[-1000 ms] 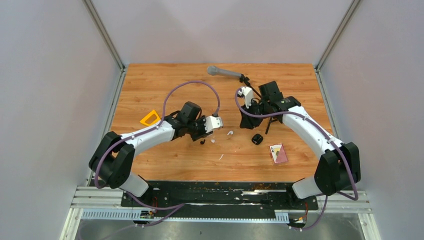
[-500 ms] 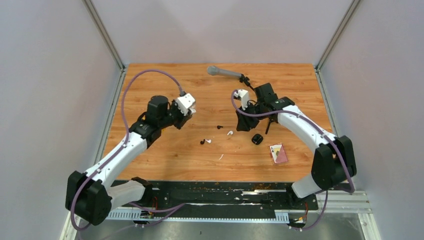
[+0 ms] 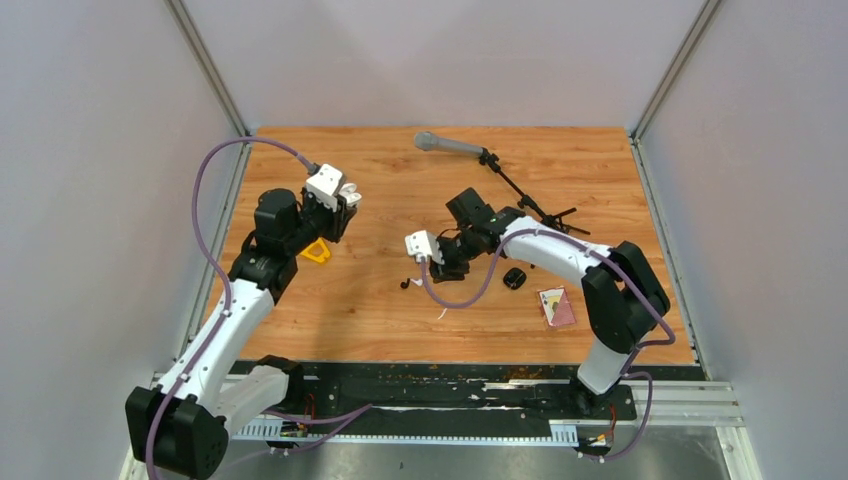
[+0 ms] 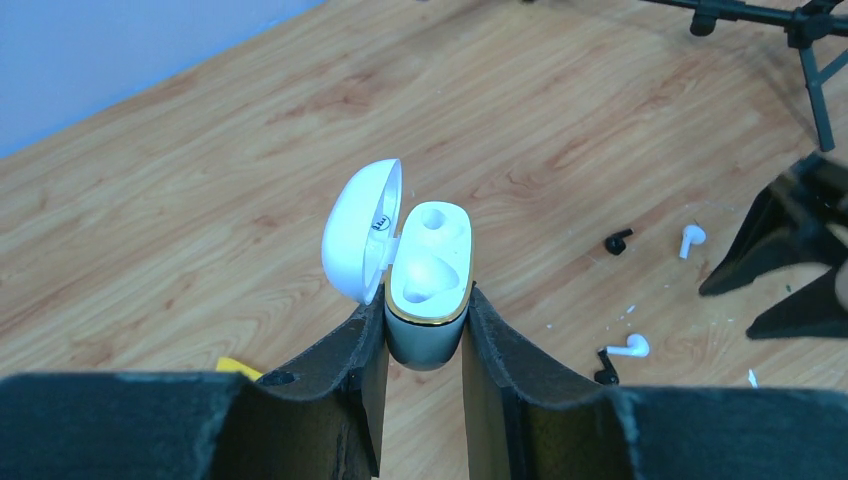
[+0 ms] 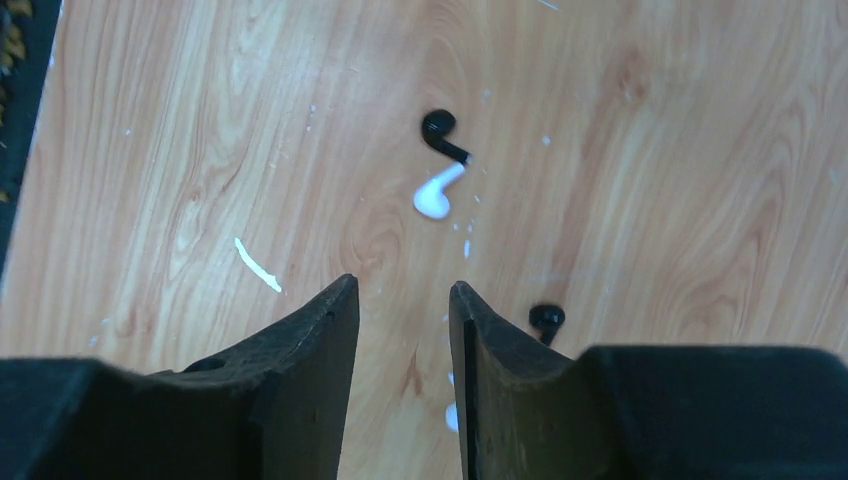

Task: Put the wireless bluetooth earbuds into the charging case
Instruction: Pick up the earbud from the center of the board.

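Observation:
My left gripper (image 4: 425, 305) is shut on the white charging case (image 4: 431, 262), which it holds up with the lid open and both sockets empty. It hangs over the table's left back part (image 3: 345, 196). My right gripper (image 5: 404, 292) is open with nothing between its fingers, low over the table's middle (image 3: 437, 266). Ahead of it a black earbud (image 5: 441, 130) and a white earbud (image 5: 434, 197) lie touching. Another black earbud (image 5: 546, 318) lies beside its right finger, and a white one (image 5: 452, 416) shows partly under that finger. All of these appear in the left wrist view, such as one white earbud (image 4: 630, 347).
A thin white sliver (image 5: 258, 265) lies on the wood left of the right gripper. A small black case (image 3: 514, 278) and a card (image 3: 557, 306) lie to the right. A microphone (image 3: 448, 145) on a stand reaches across the back. A yellow triangle (image 3: 317, 251) sits under the left arm.
The left arm has swung back and left, lifting the case away from the earbuds. The right arm has moved forward and left over the earbuds, and its jaws have widened.

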Tool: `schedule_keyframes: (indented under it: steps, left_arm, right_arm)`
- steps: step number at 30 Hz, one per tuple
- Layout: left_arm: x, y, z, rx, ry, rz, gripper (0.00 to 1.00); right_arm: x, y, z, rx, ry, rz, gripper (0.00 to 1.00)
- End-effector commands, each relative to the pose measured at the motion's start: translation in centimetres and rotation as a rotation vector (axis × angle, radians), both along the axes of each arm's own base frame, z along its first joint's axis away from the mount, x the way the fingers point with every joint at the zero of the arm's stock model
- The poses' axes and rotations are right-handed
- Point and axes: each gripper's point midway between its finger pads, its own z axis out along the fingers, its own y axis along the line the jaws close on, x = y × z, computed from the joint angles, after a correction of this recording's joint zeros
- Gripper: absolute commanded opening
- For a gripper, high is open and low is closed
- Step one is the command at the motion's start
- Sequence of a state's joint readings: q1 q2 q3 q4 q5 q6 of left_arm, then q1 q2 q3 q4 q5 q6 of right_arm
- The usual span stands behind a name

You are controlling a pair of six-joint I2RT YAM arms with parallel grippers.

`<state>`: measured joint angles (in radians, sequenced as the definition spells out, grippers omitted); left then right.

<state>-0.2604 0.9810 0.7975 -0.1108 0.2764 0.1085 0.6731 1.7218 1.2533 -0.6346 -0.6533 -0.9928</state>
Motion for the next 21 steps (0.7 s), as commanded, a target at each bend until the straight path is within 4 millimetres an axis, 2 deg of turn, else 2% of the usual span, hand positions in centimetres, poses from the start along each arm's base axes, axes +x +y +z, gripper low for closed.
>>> schedule_keyframes:
  steps: [1,10,21]
  left_arm:
    - [-0.1,0.0,4.7,-0.042,-0.122,-0.006,0.0]
    - [-0.8,0.3,4.6,-0.073,-0.129,-0.01,0.0]
    - [-0.8,0.1,4.2,-0.107,-0.119,-0.017,0.0]
  right_arm:
    - [0.3,3.2,-0.7,0.089,-0.288,0.267,0.39]
    - [0.0,4.0,-4.8,-0.019,-0.259,0.408,0.39]
    - [0.9,4.7,-6.7,-0.065,-0.231,0.384,0.36]
